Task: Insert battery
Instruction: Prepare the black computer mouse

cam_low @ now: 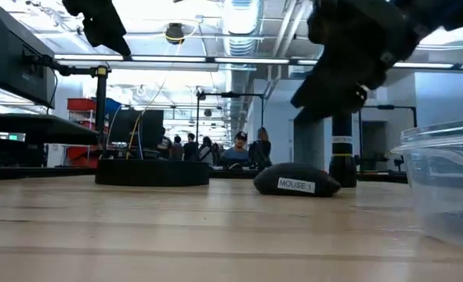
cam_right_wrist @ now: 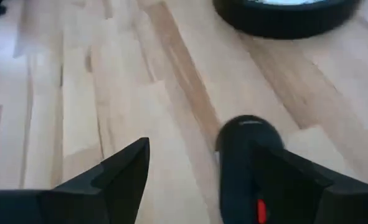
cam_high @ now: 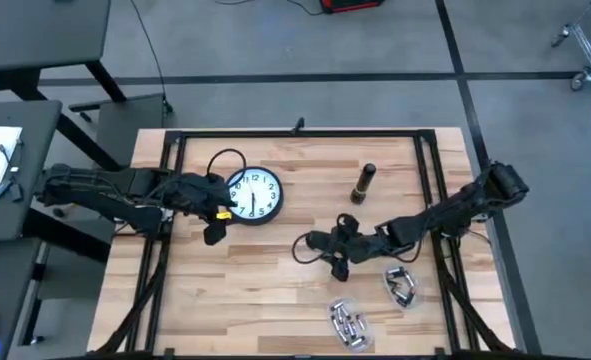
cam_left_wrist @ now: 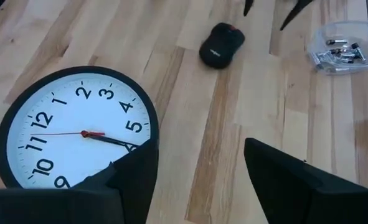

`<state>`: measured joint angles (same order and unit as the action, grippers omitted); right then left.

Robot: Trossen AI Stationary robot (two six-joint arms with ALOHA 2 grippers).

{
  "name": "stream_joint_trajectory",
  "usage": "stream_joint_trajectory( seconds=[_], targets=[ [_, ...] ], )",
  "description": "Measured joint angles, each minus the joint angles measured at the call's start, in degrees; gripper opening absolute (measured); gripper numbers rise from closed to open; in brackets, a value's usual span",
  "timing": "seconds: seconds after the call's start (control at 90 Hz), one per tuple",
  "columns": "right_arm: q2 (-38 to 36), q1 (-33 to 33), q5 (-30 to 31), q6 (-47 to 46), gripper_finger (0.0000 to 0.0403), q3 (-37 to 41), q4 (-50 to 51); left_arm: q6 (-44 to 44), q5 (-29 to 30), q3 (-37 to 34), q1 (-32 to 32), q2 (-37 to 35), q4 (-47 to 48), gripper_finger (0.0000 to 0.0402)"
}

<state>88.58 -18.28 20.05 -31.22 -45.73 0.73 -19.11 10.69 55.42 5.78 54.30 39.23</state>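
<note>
The right tool hangs with fingers spread and empty directly over the mouse; the left tool, likewise spread and empty, sits at the clock rim. The batteries lie loose in two clear containers toward the tabletop's front edge, well apart from both. Risk: an off-centre closure may skid the smooth, rounded mouse sideways.

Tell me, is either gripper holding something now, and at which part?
Nothing is held. The left gripper is open beside the clock; the right gripper is open above the mouse.
</note>
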Motion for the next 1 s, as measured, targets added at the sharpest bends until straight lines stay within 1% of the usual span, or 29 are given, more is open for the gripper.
stream_joint_trajectory(
  seconds=[0.1,0.178,0.344,0.467,0.533,0.7,0.833,1.0],
  targets=[
    [1.19,2.62,-4.42,-0.2,0.0261,-0.38,1.21,0.0,-0.03,0.0,0.02,0.0,-0.01,0.0217],
    [1.72,4.07,-5.96,0.66,0.0261,-0.4,1.2,0.0,-0.02,0.0,0.0,0.0,0.0,0.0217],
    [1.74,6.79,-6.82,2.62,0.0261,-0.45,3.52,-0.1,-0.01,0.0,0.0,0.0,0.57,0.0217],
    [2.67,8.55,-11.53,2.62,0.0261,-0.45,4.43,-0.29,-0.01,0.0,0.0,0.02,0.78,0.0217],
    [3.51,8.82,-13.08,2.62,0.0261,-0.45,4.62,-0.32,-0.01,0.0,0.0,0.02,0.73,0.0217],
    [6.64,9.48,-13.57,2.5,0.0261,-2.0,3.66,-0.55,-0.01,0.0,0.0,0.02,0.82,0.0217],
    [10.89,8.75,-11.95,4.78,0.0262,-3.75,2.78,-0.65,0.08,0.0,0.0,0.02,0.84,0.0217],
    [15.47,8.13,-12.09,5.15,0.0262,-6.7,2.46,-0.65,0.1,0.0,0.0,0.04,0.82,0.0217]
  ],
)
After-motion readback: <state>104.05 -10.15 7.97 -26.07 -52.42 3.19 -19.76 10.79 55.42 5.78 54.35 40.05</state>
